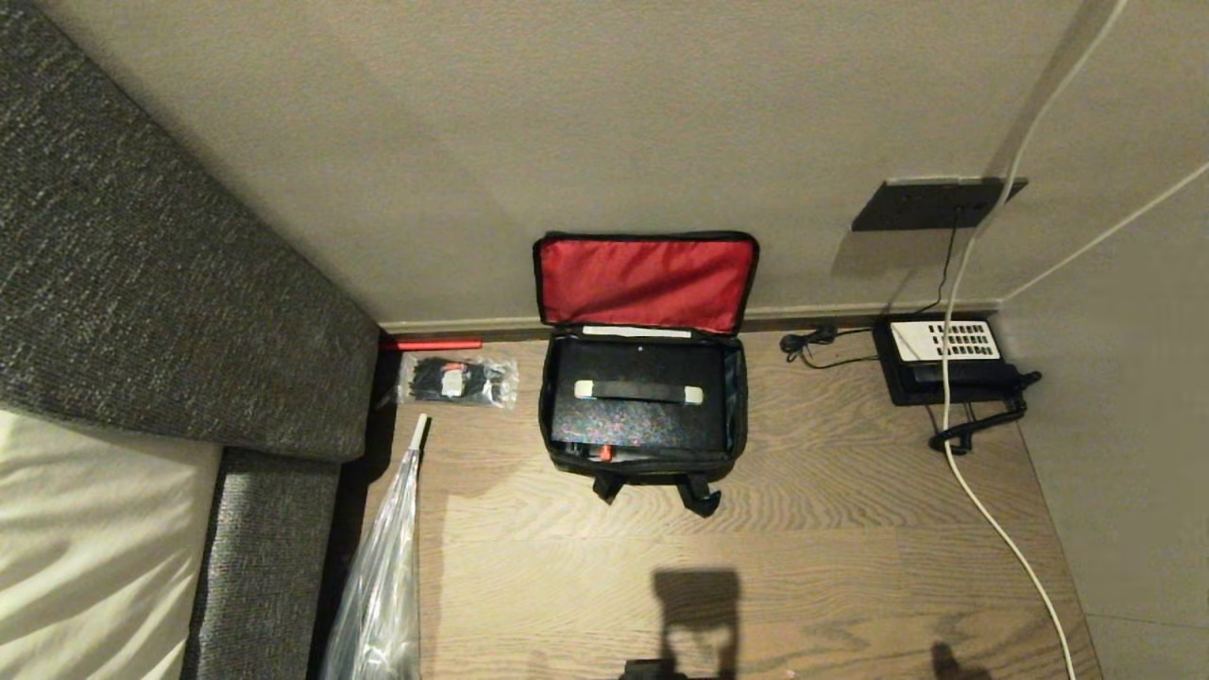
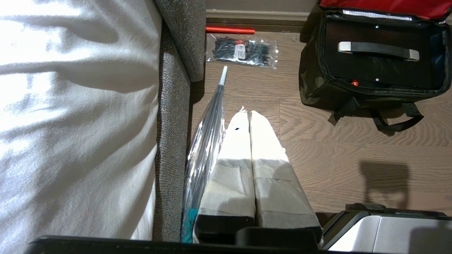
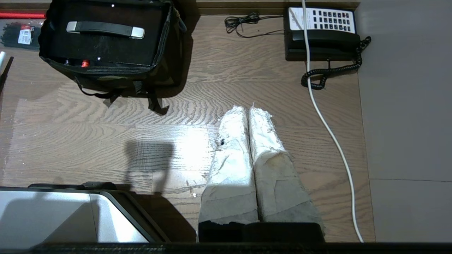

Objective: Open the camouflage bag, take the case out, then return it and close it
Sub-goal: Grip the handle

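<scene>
The camouflage bag (image 1: 553, 444) stands open on the wooden floor against the wall, its red-lined lid (image 1: 647, 281) propped upright. Inside it lies the case (image 1: 642, 420), black, handle up, with a red spot at its near edge. The bag also shows in the left wrist view (image 2: 312, 88) with the case (image 2: 374, 68), and in the right wrist view (image 3: 120, 76) with the case (image 3: 106, 49). My left gripper (image 2: 247, 112) hangs shut and empty well short of the bag, near the sofa. My right gripper (image 3: 247, 107) is shut and empty over bare floor, on the telephone's side of the bag. Neither arm shows in the head view.
A grey sofa (image 1: 170, 283) with a white cushion fills the left. A clear packet of black ties (image 1: 458, 380) and a plastic-wrapped umbrella (image 1: 387, 567) lie beside it. A black telephone (image 1: 949, 357) and a white cable (image 1: 992, 510) sit to the right. The robot's base (image 3: 53, 211) shows near the arms.
</scene>
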You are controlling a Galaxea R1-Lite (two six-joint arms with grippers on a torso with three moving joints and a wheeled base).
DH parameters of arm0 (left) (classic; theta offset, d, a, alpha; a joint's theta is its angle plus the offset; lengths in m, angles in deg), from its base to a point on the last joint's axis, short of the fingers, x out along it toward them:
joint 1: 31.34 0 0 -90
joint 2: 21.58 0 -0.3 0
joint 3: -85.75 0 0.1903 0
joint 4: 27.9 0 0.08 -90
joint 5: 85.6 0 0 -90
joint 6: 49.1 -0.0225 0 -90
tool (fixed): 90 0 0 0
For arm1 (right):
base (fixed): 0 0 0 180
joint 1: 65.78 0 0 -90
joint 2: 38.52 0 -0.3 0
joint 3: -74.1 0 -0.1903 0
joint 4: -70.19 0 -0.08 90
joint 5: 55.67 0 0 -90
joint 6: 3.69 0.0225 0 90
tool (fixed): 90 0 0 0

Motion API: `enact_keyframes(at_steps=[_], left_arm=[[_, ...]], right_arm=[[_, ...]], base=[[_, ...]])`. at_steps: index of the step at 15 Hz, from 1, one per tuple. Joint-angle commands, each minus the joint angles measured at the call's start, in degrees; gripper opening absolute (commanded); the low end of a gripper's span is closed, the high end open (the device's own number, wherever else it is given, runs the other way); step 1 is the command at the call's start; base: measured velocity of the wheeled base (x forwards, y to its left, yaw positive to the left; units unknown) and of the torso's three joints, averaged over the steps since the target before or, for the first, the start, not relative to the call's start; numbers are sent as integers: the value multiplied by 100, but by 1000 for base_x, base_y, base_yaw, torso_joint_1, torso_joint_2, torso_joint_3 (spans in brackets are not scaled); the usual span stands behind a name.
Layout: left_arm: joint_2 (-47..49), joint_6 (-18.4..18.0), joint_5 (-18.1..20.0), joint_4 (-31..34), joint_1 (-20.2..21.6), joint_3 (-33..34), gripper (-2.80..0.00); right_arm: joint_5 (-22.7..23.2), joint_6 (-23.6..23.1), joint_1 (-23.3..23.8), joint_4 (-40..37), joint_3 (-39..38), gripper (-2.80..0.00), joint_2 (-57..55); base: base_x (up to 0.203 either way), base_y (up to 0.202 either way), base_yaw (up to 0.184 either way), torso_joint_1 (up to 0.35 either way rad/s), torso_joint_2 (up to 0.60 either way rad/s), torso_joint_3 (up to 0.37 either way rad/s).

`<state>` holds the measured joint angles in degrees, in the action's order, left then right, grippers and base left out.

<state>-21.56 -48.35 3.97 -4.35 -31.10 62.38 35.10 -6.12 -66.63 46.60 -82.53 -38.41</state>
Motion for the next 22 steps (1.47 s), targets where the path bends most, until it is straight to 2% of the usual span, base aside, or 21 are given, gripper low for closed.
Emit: enact_keyframes(at_steps=[1,22], left_arm=[[-11,5,-1,-1,2,18,-280],[-11,5,-1,-1,2,18,-280]], right_arm=[[2,-4,-3,4,0,-280,15],[2,-4,-3,-4,0,-280,15]], base=[[0,0,0,0,0,0],[0,0,0,0,0,0]])
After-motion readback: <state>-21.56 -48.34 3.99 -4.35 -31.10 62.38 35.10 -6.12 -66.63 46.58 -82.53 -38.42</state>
